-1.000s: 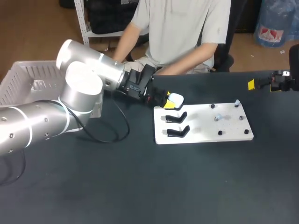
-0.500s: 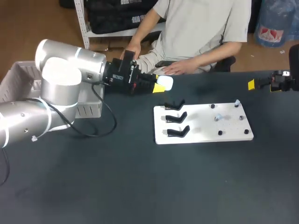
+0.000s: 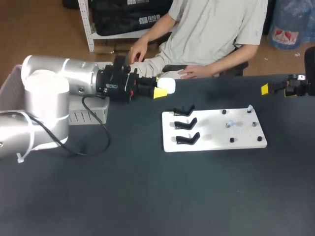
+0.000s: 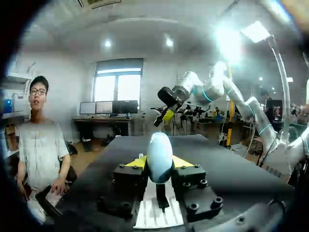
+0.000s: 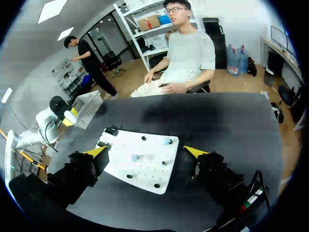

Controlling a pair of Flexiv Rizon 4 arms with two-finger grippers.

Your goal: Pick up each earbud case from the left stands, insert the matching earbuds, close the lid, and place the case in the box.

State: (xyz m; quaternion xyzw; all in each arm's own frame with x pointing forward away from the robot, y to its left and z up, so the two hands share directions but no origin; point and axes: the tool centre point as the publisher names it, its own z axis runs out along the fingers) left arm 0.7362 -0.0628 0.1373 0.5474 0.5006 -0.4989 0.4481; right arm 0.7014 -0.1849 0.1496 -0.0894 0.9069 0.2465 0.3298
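Head view shows our left gripper (image 3: 158, 90) clamped on the white earbud case (image 3: 168, 85), above the table beyond the white board (image 3: 216, 133); our right gripper (image 5: 145, 151) stands wide open.

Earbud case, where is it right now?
Head view, left of middle: the earbud case is held in the left gripper, beyond the black stands.
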